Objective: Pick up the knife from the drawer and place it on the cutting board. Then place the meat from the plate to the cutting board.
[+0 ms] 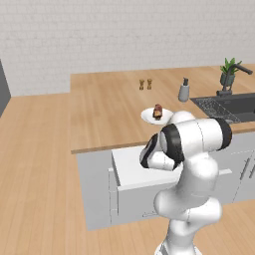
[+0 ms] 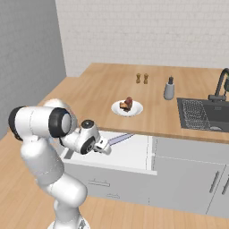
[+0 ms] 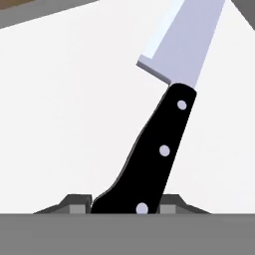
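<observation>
The light-grey drawer point(image 1: 128, 168) point(image 2: 134, 154) stands pulled out under the wood counter, its white inside point(image 3: 60, 99) showing. My gripper point(image 2: 105, 147) point(image 3: 124, 204) is down in it, shut on the butt end of the knife's black handle point(image 3: 159, 149). The pale blade point(image 2: 120, 138) points away from the hand toward the counter. On the counter behind the drawer, the white plate point(image 1: 148, 117) point(image 2: 136, 109) carries the reddish-brown meat point(image 1: 158, 111) point(image 2: 127, 103). The cutting board is out of view.
Two brown shakers point(image 1: 145, 84) point(image 2: 142, 78) and a grey bottle point(image 1: 184, 91) point(image 2: 169, 88) stand farther back. A dark sink point(image 1: 234, 107) point(image 2: 201, 114) with faucet lies to the right, a potted plant point(image 1: 228, 72) behind it. Cabinet doors with bar handles point(image 2: 214, 181) sit right of the drawer.
</observation>
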Tool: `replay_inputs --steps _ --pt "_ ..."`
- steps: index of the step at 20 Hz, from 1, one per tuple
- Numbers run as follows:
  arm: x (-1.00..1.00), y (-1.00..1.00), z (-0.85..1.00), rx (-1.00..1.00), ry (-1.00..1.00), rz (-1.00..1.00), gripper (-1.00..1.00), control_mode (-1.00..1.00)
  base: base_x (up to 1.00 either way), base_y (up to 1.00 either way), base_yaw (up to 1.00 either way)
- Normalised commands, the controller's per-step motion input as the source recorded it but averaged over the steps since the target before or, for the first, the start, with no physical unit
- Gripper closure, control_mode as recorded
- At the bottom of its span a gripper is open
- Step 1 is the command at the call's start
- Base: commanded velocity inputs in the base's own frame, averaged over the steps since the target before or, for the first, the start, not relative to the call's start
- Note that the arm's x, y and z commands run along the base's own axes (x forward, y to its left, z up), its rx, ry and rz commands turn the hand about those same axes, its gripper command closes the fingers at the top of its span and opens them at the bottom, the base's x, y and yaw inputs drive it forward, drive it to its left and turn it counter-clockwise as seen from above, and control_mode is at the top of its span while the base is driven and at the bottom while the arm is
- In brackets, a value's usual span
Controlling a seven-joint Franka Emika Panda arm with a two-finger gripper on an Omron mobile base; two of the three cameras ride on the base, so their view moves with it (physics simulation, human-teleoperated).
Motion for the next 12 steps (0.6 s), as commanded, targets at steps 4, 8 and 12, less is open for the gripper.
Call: replay_inputs --steps 4,8,12 --pt "-1.0 -0.04 0.4 0.06 0.0 -0.23 1.0 -1.0 0.0 0.0 0.0" --pt "-0.99 0.0 0.1 0.02 0.0 -0.28 1.0 -1.0 0.0 0.0 0.0" --pt "-0.51 0.0 0.8 0.03 -0.07 -0.32 1.0 -1.0 0.0 0.0 0.0"
